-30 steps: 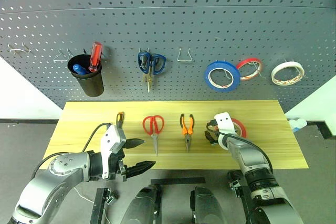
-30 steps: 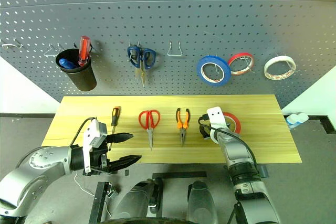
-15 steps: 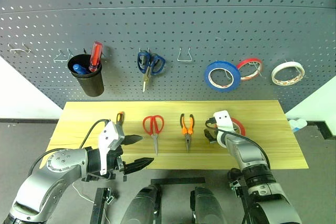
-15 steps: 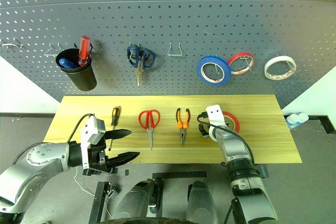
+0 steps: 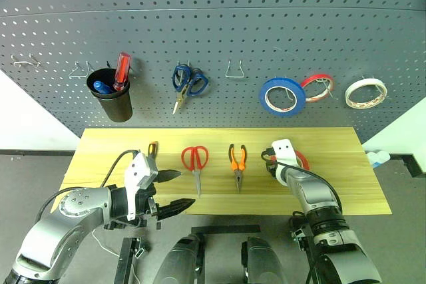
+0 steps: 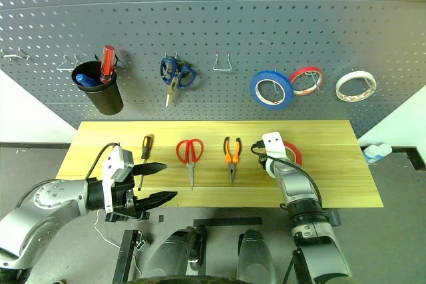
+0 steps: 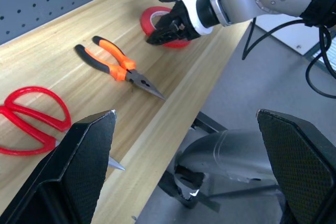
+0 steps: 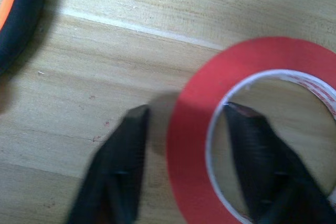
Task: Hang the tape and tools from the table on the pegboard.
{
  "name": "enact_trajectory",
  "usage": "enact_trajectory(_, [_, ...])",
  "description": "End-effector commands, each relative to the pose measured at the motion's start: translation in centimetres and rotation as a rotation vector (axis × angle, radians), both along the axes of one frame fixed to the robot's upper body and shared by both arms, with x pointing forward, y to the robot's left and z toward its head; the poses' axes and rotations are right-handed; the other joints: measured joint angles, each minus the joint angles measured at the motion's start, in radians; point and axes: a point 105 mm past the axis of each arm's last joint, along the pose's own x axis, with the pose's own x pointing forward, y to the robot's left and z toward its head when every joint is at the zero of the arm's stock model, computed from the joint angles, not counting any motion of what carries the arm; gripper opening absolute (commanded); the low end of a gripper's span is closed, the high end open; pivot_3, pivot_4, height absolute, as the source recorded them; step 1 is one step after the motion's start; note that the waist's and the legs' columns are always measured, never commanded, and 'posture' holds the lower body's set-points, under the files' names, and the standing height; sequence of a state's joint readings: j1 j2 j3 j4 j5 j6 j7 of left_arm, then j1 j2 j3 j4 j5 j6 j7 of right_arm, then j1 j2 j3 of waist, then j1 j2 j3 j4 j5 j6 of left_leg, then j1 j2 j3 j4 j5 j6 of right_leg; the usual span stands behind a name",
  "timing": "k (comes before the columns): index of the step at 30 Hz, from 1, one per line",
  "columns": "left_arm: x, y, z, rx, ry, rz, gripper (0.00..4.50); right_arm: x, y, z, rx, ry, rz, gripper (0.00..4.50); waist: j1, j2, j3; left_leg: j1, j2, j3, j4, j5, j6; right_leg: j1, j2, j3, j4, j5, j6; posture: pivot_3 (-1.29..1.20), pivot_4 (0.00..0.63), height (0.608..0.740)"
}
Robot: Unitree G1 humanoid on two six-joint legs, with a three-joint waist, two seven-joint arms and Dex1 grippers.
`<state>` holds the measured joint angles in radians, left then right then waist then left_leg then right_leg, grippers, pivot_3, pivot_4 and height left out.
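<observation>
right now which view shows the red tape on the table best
The right wrist view: the tape lies flat on the table, the right pincer straddling its band, one finger outside, one inside the core. The left wrist view gives a farther side look. In the eye views the pincer mostly hides it.

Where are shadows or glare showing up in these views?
Right wrist view: soft shadow on the table beside the red tape, by the right claw. Left wrist view: thin shadow under the pliers. Head views: even light on the pegboard, no harsh glare.
</observation>
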<state>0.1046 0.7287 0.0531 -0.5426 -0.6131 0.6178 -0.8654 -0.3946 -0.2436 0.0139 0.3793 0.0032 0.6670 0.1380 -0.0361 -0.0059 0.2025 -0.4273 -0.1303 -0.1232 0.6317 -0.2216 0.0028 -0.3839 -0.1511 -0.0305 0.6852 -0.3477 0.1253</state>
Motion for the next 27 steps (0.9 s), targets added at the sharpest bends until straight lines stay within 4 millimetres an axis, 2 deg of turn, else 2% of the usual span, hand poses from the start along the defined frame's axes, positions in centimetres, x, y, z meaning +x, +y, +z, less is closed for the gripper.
enact_trajectory(1, [0.4, 0.1, 0.6, 0.006, -0.049, 0.008, 4.50, 1.1, 0.2, 1.1, -0.012, -0.055, 0.013, 0.85, -0.001, 0.000, 0.000, 0.000, 0.000, 0.000, 0.000, 0.000, 0.000, 0.000, 0.000, 0.000, 0.000, 0.000, 0.000, 0.02, 0.163, 0.681])
enact_trajectory(2, [0.6, 0.1, 0.6, 0.005, -0.054, 0.012, 4.50, 1.3, 0.3, 1.3, -0.014, -0.062, 0.016, 0.68, -0.001, 0.000, -0.001, 0.000, 0.000, 0.000, 0.000, 0.001, -0.001, 0.000, 0.000, 0.000, 0.001, 0.000, 0.000, 0.02, 0.153, 0.681])
enact_trajectory(11, [2.1, 0.3, 0.8, 0.002, -0.107, 0.034, 4.50, 3.2, -0.1, 3.5, -0.005, -0.159, 0.032, 0.68, 0.002, -0.002, -0.011, 0.000, 0.000, 0.001, 0.000, 0.006, -0.010, -0.002, 0.001, 0.000, 0.005, 0.000, 0.000, 0.02, 0.085, 0.681])
enact_trajectory(14, [2.5, 0.3, 0.7, 0.000, -0.116, 0.033, 4.50, 3.5, -0.5, 3.8, -0.016, -0.168, 0.028, 0.67, 0.000, -0.002, -0.028, -0.001, -0.001, 0.003, 0.000, 0.006, -0.010, -0.001, 0.002, 0.000, 0.006, 0.000, 0.001, 0.02, 0.064, 0.681])
enact_trajectory(22, [4.0, 0.0, 0.8, -0.007, -0.159, 0.020, 4.50, 3.5, -2.4, 4.5, -0.055, -0.184, 0.001, 0.67, -0.003, -0.003, -0.082, -0.001, -0.001, 0.004, 0.001, 0.007, -0.012, -0.001, 0.002, 0.002, 0.010, 0.000, 0.001, -0.01, 0.001, 0.681])
enact_trajectory(27, [5.1, -0.3, 0.9, -0.009, -0.188, 0.004, 4.50, 2.6, -4.0, 4.6, -0.080, -0.184, -0.020, 0.67, -0.007, -0.003, -0.109, 0.001, -0.001, 0.004, 0.003, 0.008, -0.012, -0.001, 0.002, 0.003, 0.014, 0.000, 0.000, -0.02, 0.000, 0.681])
